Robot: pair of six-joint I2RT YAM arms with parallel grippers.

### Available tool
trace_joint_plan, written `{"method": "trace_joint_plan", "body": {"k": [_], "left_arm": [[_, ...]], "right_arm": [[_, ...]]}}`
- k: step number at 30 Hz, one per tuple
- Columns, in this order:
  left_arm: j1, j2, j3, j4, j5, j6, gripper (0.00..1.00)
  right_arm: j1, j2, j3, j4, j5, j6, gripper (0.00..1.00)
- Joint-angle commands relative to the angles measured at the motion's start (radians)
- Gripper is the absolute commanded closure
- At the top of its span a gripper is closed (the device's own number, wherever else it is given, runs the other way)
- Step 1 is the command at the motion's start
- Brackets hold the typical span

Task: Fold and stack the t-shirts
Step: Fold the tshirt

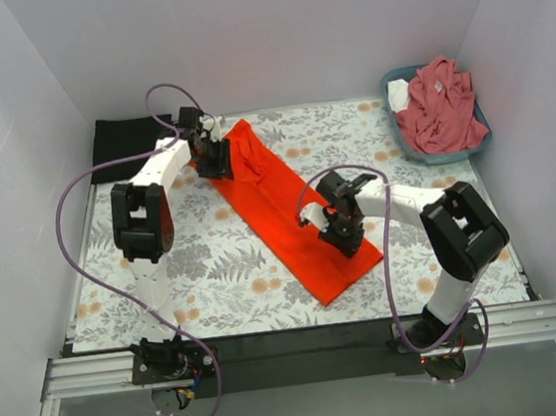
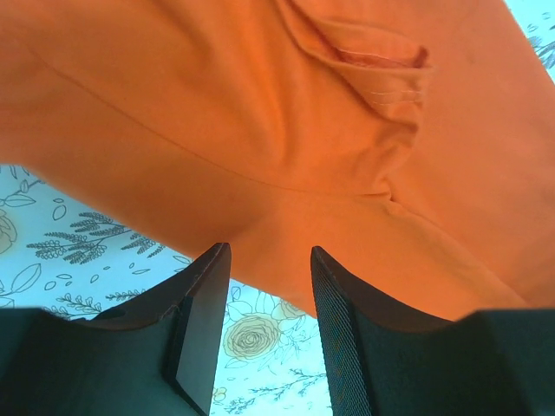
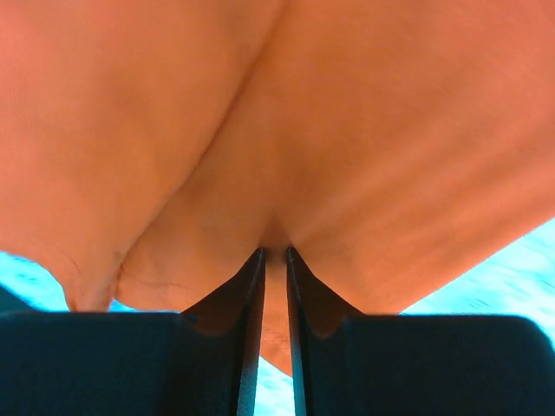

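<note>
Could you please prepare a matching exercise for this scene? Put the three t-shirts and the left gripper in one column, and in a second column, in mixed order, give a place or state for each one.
Column one:
1. orange-red t-shirt
2. dusty-pink t-shirt
3. black t-shirt
4. left gripper

Column two:
A. heaped in the blue-grey basket, far right
B. open, at the far end of the long strip
C. folded, at the far left corner
D. lying as a long diagonal strip in the middle

Pairs: 1-D, 2-A, 3-C, 4-B.
</note>
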Motion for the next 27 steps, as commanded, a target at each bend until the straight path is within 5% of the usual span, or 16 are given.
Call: {"method": "trace_joint_plan", "body": {"k": [1, 10, 18, 27], "left_arm": [[-0.018, 0.005, -0.01, -0.004, -0.018, 0.002, 0.59], [-0.064, 0.199, 0.137, -0.036, -0.027, 0.025, 0.59], [-0.122, 0.466, 0.597, -0.058, 0.012, 0.046, 0.58], [-0.136, 0.333, 0.586, 0.236, -0.013, 0.039, 0.47]], "right_arm": [[0.125, 0.006, -0.065, -0.027, -0.109, 0.052, 0.79], [0.239, -0.067, -0.027, -0.026, -0.4, 0.097, 0.73], [0.112, -0.14, 0.105, -0.018, -0.479, 0.107, 0.7], [-0.06, -0.005, 0.297, 0.0, -0.394, 0.16, 0.7]]}}
